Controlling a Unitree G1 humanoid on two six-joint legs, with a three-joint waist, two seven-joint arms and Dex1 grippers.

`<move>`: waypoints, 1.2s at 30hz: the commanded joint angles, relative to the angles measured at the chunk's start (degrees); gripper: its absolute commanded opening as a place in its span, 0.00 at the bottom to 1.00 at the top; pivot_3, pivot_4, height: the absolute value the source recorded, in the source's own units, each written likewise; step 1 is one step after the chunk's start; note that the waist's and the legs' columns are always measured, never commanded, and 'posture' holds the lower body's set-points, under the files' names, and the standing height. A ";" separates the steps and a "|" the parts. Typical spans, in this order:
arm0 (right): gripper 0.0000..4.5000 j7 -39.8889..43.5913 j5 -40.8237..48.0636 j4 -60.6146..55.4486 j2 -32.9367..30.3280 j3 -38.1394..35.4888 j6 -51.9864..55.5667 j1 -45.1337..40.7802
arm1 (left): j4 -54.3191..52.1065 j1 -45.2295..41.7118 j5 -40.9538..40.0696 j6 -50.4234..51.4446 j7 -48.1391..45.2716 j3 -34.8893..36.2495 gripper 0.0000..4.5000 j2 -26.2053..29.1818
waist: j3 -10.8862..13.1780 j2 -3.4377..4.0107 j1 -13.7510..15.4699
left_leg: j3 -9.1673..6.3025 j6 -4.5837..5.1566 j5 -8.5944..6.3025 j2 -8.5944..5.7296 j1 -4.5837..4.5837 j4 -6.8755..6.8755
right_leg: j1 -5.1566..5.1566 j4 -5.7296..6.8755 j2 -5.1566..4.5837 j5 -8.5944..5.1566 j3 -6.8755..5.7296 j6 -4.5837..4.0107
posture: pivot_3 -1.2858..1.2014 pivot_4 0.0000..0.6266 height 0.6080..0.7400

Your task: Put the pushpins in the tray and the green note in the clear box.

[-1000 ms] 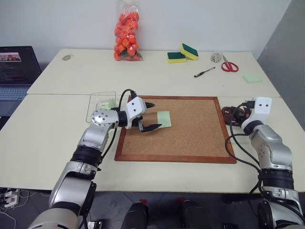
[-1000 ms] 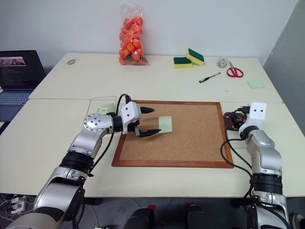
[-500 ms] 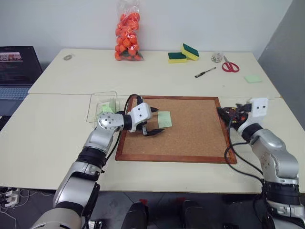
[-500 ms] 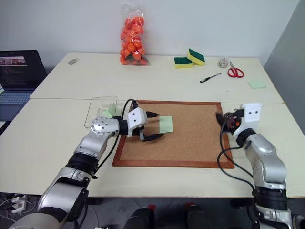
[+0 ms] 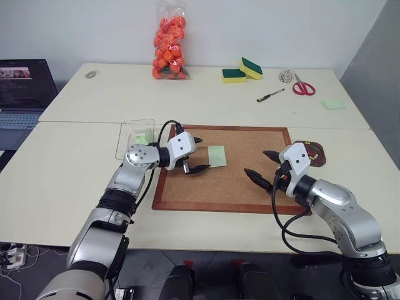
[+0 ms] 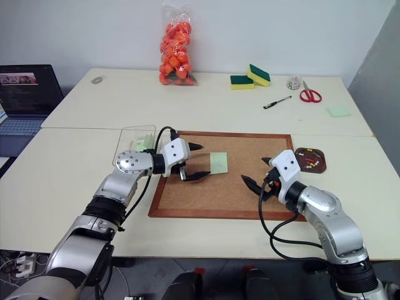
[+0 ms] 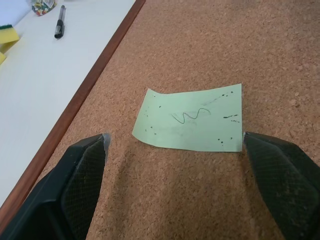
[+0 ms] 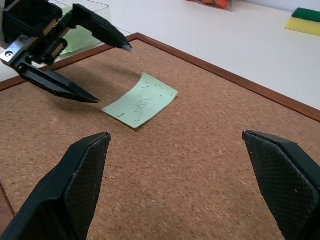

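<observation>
The pale surface [image 5: 75, 181] carries a framed cork board [image 5: 250, 194], largest of the working items, which serves as the bed on which the green note [image 5: 216, 156] lies flat, free of pins and marked with a scribble. Left of the board stands the clear box [image 5: 125, 139], the note's destination, already containing green paper. At the board's right edge sits the small dark tray [image 5: 312, 154], with several pushpins [image 6: 310, 161] inside it, so that part of the task appears done. The left tool [image 5: 195, 154], fingers spread wide, flanks the note's near edge, apparently lining up a pinch. The right tool [image 5: 264, 167], likewise spread and empty, hovers over the board's right part, facing the note.
</observation>
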 commanded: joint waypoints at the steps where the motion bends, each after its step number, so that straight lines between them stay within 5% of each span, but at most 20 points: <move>1: 1.00 1.25 1.47 -3.53 -0.36 -0.64 0.47 -0.23 | -0.96 -1.37 -0.38 -0.09 -0.49 -0.66 1.00 -1.47 | 0.00 0.00 -0.02 | 0.01 0.00 0.00 0.00 0.00 0.00 | 0.00 0.00 0.00 0.00 0.01 0.00 | 0.52 0.24 1.00; 15: 1.00 -0.22 2.62 -9.33 -0.19 -2.58 4.02 5.13 | 4.97 -3.72 6.13 -1.37 0.91 -6.02 1.00 -4.63 | 0.00 0.00 -0.03 | -0.01 0.00 0.00 0.00 0.03 0.03 | 0.05 0.02 0.01 0.00 0.00 0.00 | 0.52 0.24 1.00; 36: 1.00 -1.39 5.66 -11.87 -0.07 -3.28 6.84 4.45 | 9.31 -6.67 5.94 7.69 0.87 -5.57 0.13 -5.41 | -0.01 0.00 -0.17 | -0.04 0.08 0.05 0.01 0.14 0.11 | 0.17 0.09 0.05 0.04 -0.02 0.08 | 0.52 0.24 1.00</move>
